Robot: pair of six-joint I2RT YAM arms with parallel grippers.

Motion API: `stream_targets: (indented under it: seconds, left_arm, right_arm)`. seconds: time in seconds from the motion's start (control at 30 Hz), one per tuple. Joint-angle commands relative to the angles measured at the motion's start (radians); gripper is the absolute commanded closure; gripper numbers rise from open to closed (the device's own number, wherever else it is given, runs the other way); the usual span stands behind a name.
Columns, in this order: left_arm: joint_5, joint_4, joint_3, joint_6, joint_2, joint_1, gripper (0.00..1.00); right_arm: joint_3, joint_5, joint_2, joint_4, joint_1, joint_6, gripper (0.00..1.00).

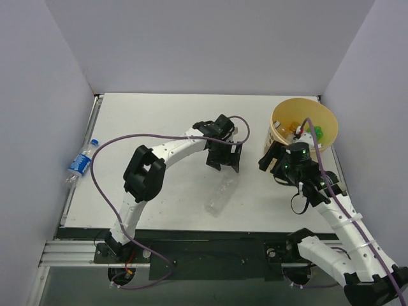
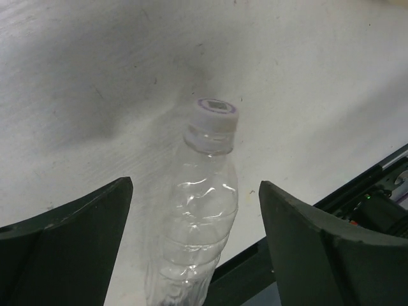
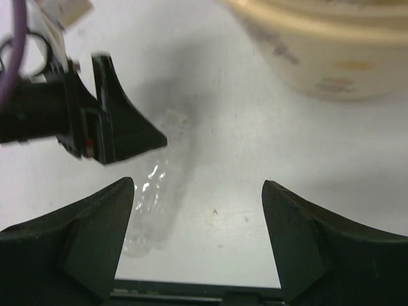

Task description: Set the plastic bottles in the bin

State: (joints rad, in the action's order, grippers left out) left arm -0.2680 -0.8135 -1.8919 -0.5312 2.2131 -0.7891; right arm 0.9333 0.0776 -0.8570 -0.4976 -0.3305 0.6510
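Observation:
A clear plain bottle (image 1: 221, 196) lies on the white table near its front edge; it also shows in the left wrist view (image 2: 197, 217) and the right wrist view (image 3: 156, 204). My left gripper (image 1: 224, 160) is open and hovers just above its cap end, jaws straddling it without touching. A blue-labelled bottle (image 1: 80, 163) lies at the table's left edge. The tan bin (image 1: 303, 123) stands at the back right with green and orange bottles inside; its wall shows in the right wrist view (image 3: 331, 44). My right gripper (image 1: 273, 162) is open and empty beside the bin.
Grey walls close in the table on the left, back and right. A black rail (image 1: 191, 255) runs along the table's front edge. Purple cables (image 1: 108, 191) loop over both arms.

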Motion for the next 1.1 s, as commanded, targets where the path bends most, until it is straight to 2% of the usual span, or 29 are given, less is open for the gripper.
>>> stream_targets:
  seconds: [0.0, 0.2, 0.4, 0.57, 0.7, 0.87, 0.93, 1.07]
  left_arm:
    - [0.003, 0.033, 0.031, -0.006, -0.127, 0.057, 0.07]
    - [0.046, -0.01, 0.091, 0.01, -0.304, 0.187, 0.06]
    - [0.058, -0.007, 0.259, 0.019, -0.501, 0.367, 0.04]
    - [0.038, 0.019, 0.382, 0.013, -0.639, 0.499, 0.03]
    - [0.032, 0.03, 0.454, 0.011, -0.722, 0.537, 0.03]
    - [0.012, 0.04, 0.493, 0.007, -0.734, 0.544, 0.03]
    - [0.01, 0.046, 0.502, 0.005, -0.733, 0.544, 0.03]
    - [0.003, 0.053, 0.507, 0.002, -0.731, 0.544, 0.03]
  right_arm:
    - [-0.059, 0.069, 0.004, -0.004, -0.146, 0.025, 0.22]
    - [-0.103, 0.122, -0.099, 0.089, -0.275, 0.096, 0.2]
    - [-0.146, 0.065, -0.272, 0.229, -0.3, 0.222, 0.18]
    - [-0.162, 0.042, -0.408, 0.246, -0.315, 0.315, 0.16]
    - [-0.162, 0.057, -0.471, 0.24, -0.341, 0.366, 0.15]
    - [-0.146, 0.065, -0.556, 0.245, -0.364, 0.381, 0.17]
    - [-0.143, 0.06, -0.583, 0.251, -0.372, 0.372, 0.19]
    - [-0.139, 0.063, -0.603, 0.257, -0.384, 0.357, 0.32]
